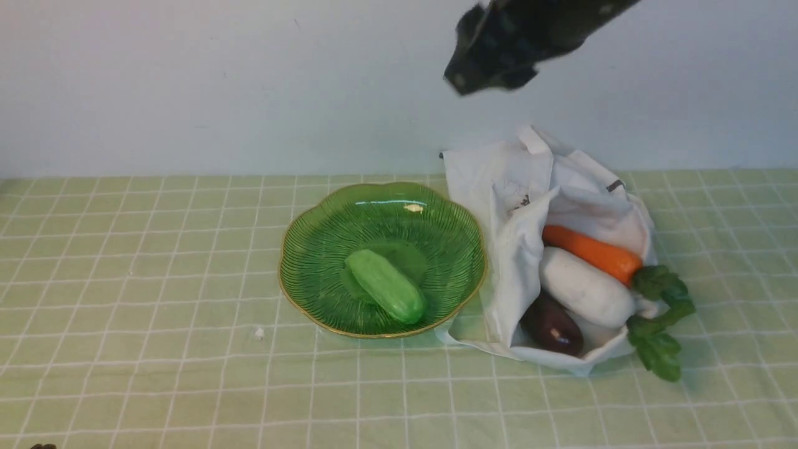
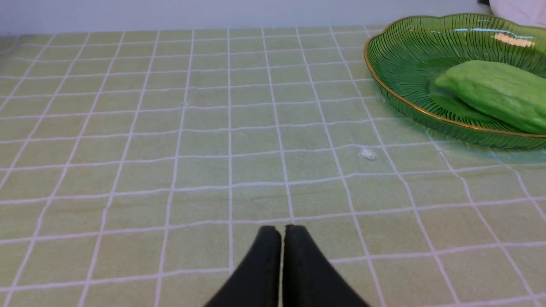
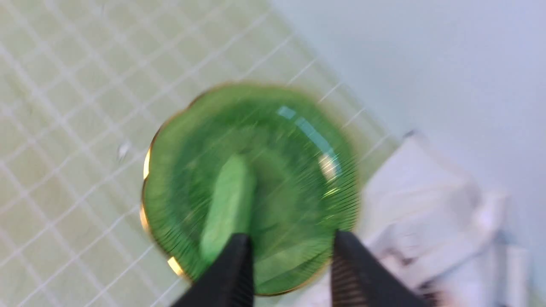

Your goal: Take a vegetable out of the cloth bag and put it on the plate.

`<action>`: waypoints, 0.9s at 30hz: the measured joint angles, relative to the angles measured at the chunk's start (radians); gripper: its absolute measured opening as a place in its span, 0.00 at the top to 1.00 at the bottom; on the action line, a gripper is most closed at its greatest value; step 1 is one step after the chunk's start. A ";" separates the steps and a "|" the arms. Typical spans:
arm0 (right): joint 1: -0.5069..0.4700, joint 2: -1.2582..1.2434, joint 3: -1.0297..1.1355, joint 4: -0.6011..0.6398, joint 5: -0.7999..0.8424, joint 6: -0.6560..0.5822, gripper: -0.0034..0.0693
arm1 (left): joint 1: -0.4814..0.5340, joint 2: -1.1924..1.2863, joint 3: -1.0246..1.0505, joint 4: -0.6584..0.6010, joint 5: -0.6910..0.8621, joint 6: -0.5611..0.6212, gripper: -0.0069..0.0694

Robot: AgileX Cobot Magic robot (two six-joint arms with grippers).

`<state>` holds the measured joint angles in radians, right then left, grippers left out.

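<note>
The light-green cucumber [image 1: 386, 285] lies on the green glass plate [image 1: 312, 249] at the table's middle. It also shows in the left wrist view [image 2: 495, 91] on the plate [image 2: 396, 64], and blurred in the right wrist view [image 3: 228, 207] on the plate [image 3: 298, 170]. The white cloth bag [image 1: 517, 237] lies open right of the plate. My right gripper [image 3: 292, 238] is open and empty, high above the plate and bag; its dark body [image 1: 505, 43] shows at the top of the front view. My left gripper [image 2: 277, 230] is shut and empty, low over bare cloth left of the plate.
In the bag lie an orange carrot [image 1: 589, 252] with green leaves [image 1: 661, 312], a white radish [image 1: 583, 287] and a dark purple vegetable [image 1: 552, 325]. A small white crumb [image 1: 259, 333] lies on the green checked tablecloth [image 1: 156, 249]. A white wall stands behind.
</note>
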<state>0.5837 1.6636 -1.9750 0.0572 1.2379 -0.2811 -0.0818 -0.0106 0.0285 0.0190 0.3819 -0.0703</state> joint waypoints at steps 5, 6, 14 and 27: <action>-0.012 -0.168 0.043 -0.071 0.025 0.069 0.92 | 0.000 0.000 0.000 0.000 0.000 0.000 0.91; -0.014 -0.204 0.074 -0.084 0.025 0.082 0.94 | 0.000 0.000 0.000 0.000 0.000 0.000 0.91; -0.019 -0.540 0.488 -0.127 0.032 0.185 0.97 | 0.000 0.000 0.000 0.000 0.000 0.000 0.91; -0.019 -1.110 1.517 -0.079 -0.759 0.357 0.97 | 0.000 0.000 0.000 0.000 0.000 0.000 0.91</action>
<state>0.5651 0.5541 -0.4575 -0.0219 0.4793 0.0762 -0.0818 -0.0106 0.0285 0.0190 0.3819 -0.0703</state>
